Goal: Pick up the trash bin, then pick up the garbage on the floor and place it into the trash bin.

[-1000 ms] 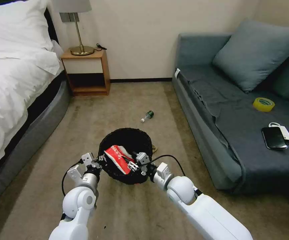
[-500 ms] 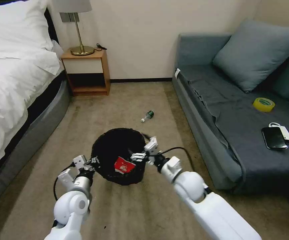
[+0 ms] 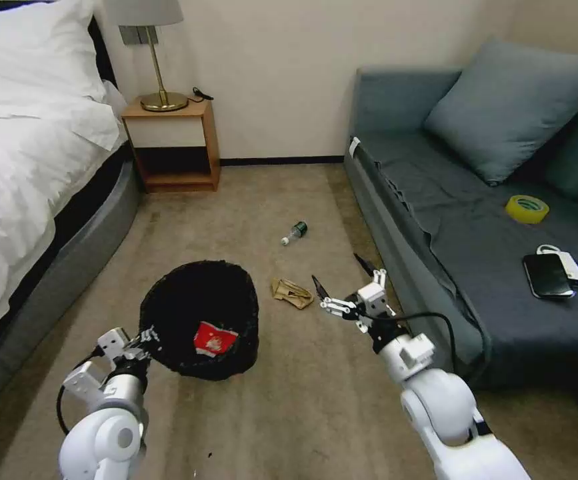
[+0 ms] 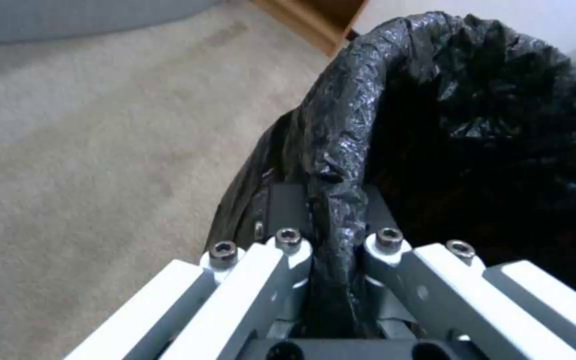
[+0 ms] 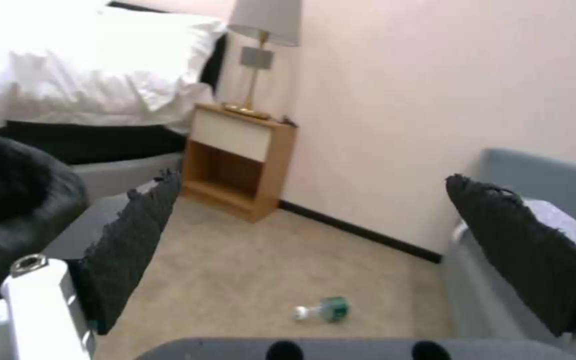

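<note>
Left gripper (image 3: pixel 147 335) clamped on trash bin (image 3: pixel 199 313) rim (red-white wrapper (image 3: pixel 214 338) inside). Right gripper (image 3: pixel 345 283) wide open, empty, beside tan paper wad (image 3: pixel 292 293); bottle (image 3: pixel 295 232) farther, sofa (image 3: pixel 435 220) close right.

**Lighting and picture quality: head and wrist views**

Even, soft indoor light; no hard shadows on the carpet (image 3: pixel 289 413). Lamp (image 3: pixel 145 40) unlit. White bed linen (image 3: pixel 22 133) close to overexposed, little fold detail. Trash bin (image 3: pixel 202 320) liner interior near black in head view; small glossy highlights on its crinkled rim in left wrist view (image 4: pixel 341 125). Right wrist view soft throughout, pinkish wall, near finger pads (image 5: pixel 135 240) blurred. Mild wide-angle bending at head view edges.
</note>
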Available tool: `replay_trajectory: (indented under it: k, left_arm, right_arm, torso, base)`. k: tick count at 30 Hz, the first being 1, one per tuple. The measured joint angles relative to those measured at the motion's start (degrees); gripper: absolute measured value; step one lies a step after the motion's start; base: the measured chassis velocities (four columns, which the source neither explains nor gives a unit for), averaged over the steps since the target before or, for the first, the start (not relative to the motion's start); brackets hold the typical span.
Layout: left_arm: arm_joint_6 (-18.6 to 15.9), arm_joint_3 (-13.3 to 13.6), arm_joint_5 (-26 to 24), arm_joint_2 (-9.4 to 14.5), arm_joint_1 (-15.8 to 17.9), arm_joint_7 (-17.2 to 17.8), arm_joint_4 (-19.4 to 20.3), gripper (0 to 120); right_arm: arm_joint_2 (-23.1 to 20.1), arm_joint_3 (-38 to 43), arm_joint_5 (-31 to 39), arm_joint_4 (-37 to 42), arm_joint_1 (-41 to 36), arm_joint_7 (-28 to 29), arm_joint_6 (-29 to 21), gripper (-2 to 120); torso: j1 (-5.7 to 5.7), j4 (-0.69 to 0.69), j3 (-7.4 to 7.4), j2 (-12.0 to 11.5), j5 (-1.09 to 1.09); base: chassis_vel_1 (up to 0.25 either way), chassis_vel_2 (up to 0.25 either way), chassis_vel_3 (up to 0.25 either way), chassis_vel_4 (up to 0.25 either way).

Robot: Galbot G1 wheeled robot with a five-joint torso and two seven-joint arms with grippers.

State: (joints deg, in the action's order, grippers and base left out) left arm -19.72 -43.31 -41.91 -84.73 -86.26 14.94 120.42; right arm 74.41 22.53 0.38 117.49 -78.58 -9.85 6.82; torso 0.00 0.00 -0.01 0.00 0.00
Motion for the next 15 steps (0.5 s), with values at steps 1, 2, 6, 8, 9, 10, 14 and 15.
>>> replay_trajectory:
  k: [1,2,6,8,9,10,14,15]
  left_arm:
    - [-0.1,-0.3,-0.1,-0.1,-0.1,0.1,0.4,4]
    - [-0.2,-1.1,-0.4,-0.2,-0.5,0.2,1.1,4]
    - [-0.5,-2.5,-0.5,-0.1,-0.8,0.5,1.3,4]
    - [-0.6,-3.7,-0.5,0.1,-0.6,0.5,1.2,4]
    - [-0.8,-4.3,-0.7,0.2,-0.4,0.5,0.9,4]
    - [-0.8,-4.3,-0.7,0.2,-0.4,0.5,0.9,4]
    - [-0.9,-4.8,-1.0,0.5,-0.1,0.4,0.4,4]
    - [-0.9,-4.8,-1.1,0.5,0.0,0.3,0.4,4]
  right_arm:
    - [0.3,0.5,-0.3,0.2,-0.4,-0.1,0.2,100]
    - [1.2,1.9,-1.5,1.0,-1.5,-0.5,0.8,100]
    - [2.3,3.2,-3.0,1.8,-2.8,-0.7,1.3,100]
    - [2.9,3.9,-3.2,1.8,-3.4,-0.7,1.4,100]
    - [3.1,4.1,-3.3,1.6,-3.6,-0.8,1.5,100]
    - [3.1,4.1,-3.3,1.6,-3.6,-0.8,1.5,100]
    - [3.6,3.9,-3.3,1.2,-3.9,-0.8,1.7,100]
    - [3.8,3.7,-3.3,1.0,-3.9,-0.8,1.7,100]
  torso:
    - [0.0,0.0,0.0,0.0,0.0]
    - [0.0,-0.01,0.0,0.0,0.0]
    - [0.0,0.0,0.0,0.0,-0.01]
    - [0.0,0.0,0.0,0.0,0.0]
    - [0.0,0.0,0.0,0.0,0.0]
    - [0.0,0.0,0.0,0.0,0.0]
    - [0.0,0.0,0.0,0.0,-0.01]
    - [0.0,0.0,0.0,0.0,0.0]
  base:
    - [0.0,0.0,0.0,0.0]
    - [0.0,0.0,0.0,0.0]
    - [0.0,0.0,0.0,0.0]
    - [0.0,0.0,0.0,0.0]
    - [0.0,0.0,0.0,0.0]
    - [0.0,0.0,0.0,0.0]
    - [0.0,0.0,0.0,0.0]
    - [0.0,0.0,0.0,0.0]
